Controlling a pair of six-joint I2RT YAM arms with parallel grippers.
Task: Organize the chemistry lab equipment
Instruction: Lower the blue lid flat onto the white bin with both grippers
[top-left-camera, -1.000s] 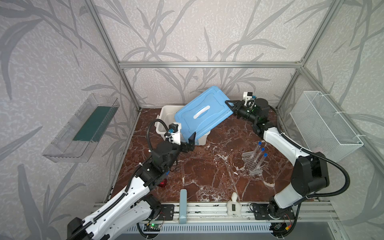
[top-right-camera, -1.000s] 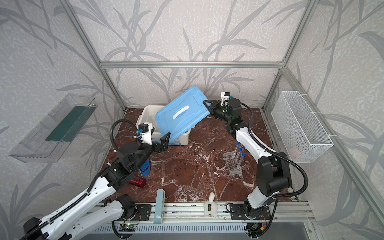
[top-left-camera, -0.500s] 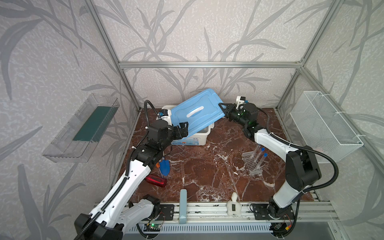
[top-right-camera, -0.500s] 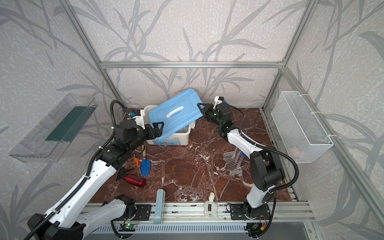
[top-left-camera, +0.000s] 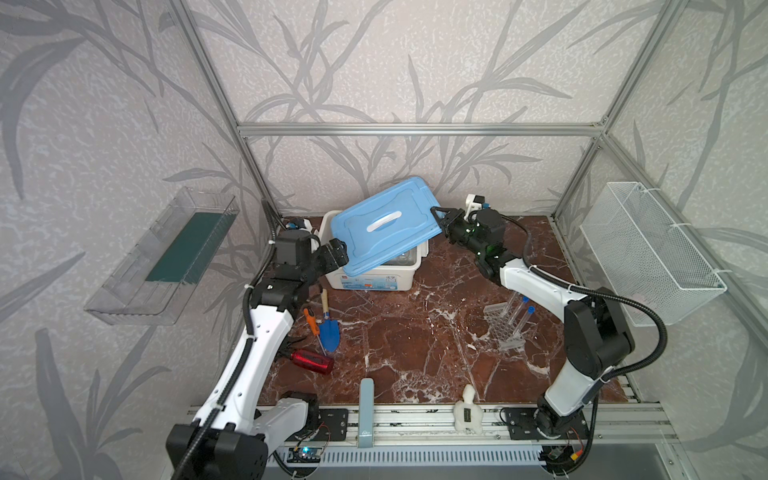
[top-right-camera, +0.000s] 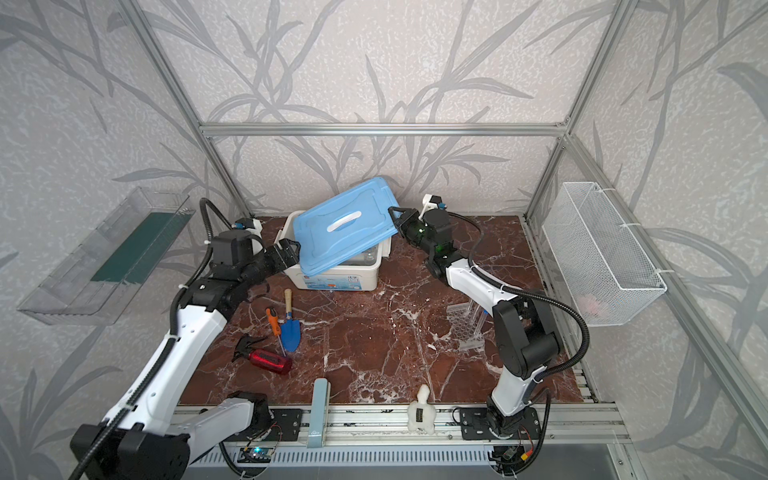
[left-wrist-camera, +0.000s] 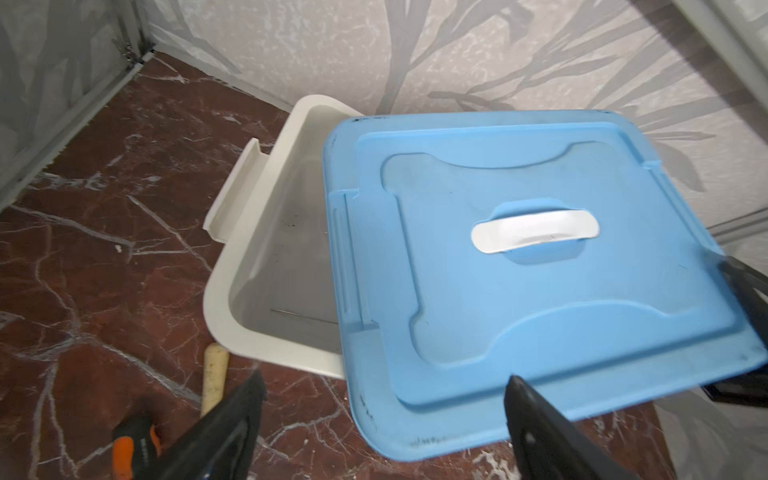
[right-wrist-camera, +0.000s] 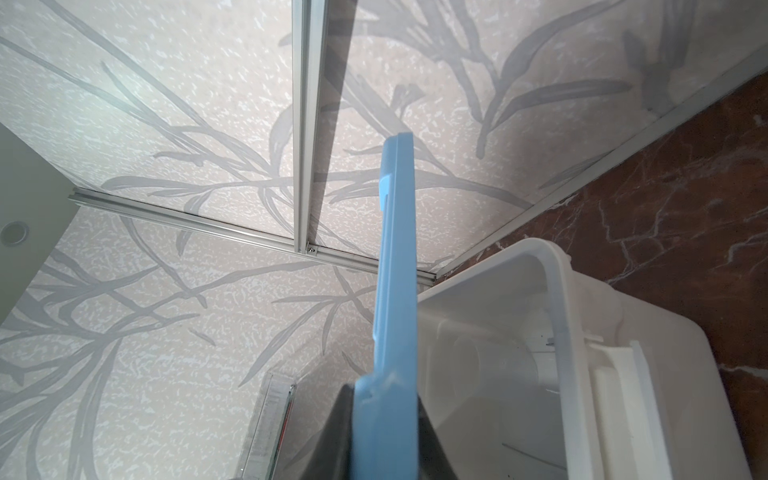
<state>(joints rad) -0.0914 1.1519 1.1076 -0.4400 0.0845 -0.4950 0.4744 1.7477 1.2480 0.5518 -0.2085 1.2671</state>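
Jaws of my right gripper (top-left-camera: 439, 215) are pinched on the rim of the blue lid (top-left-camera: 399, 243) on its right side. The right wrist view shows that rim edge-on between the two dark fingers (right-wrist-camera: 432, 449).

Jaws of my left gripper (top-left-camera: 336, 254) stand spread wide at the lid's near left corner. In the left wrist view that corner lies between the fingers (left-wrist-camera: 540, 424), and I cannot tell whether either finger touches it.

The lid hangs tilted over the white bin (top-left-camera: 370, 281), high on the side I am holding and low toward the left gripper. It covers most of the bin; the bin's left end is uncovered. The bin stands at the back of the marble tabletop (top-left-camera: 415, 332).

Inside the bin, the right wrist view shows what looks like a clear cup (right-wrist-camera: 478, 365), too faint to describe further.

The clear rack (top-left-camera: 505, 330) stands on the tabletop right of the middle, well apart from the bin and just beside my right forearm. At least two blue-capped tubes (top-left-camera: 530, 310) lean in it.

At the left front, near my left forearm, lie a blue trowel (top-left-camera: 329, 337), an orange-handled screwdriver (top-left-camera: 311, 320) just beside it, and a red-handled tool (top-left-camera: 311, 360).
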